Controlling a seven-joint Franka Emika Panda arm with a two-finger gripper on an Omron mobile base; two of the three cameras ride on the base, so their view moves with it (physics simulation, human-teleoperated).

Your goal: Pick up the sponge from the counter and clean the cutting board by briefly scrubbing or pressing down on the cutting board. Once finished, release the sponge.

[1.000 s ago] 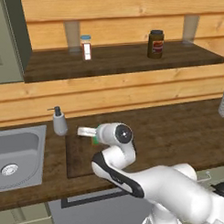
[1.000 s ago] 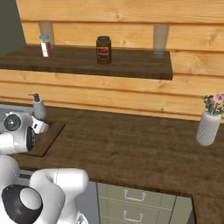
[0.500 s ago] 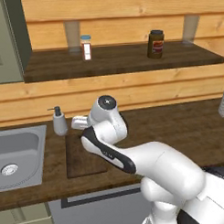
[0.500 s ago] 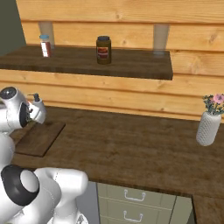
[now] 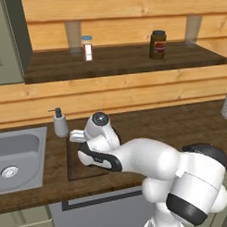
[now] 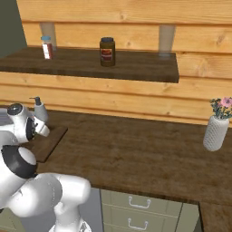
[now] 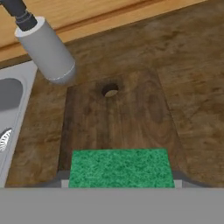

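The sponge [image 7: 119, 168], green side up, sits at the bottom of the hand view, between the jaws; small grey bits of the fingers [image 7: 61, 180] show at both of its lower corners, so the jaws look pinched on it. It hangs over the near end of the cutting board [image 7: 118, 120], whether touching or just above I cannot tell. The cutting board lies flat on the desk [image 7: 197, 87], with a round hole [image 7: 110, 90] near its far end. A grey soap dispenser [image 7: 46, 48] with a dark pump stands just beyond the board's far left corner, and the sink [image 7: 8, 113] lies to the board's left. In the left base view the gripper [image 5: 78, 136] reaches over the board [image 5: 80, 163], the dispenser [image 5: 60, 124] just behind. A vase of flowers [image 6: 216, 127] stands well apart to the right.
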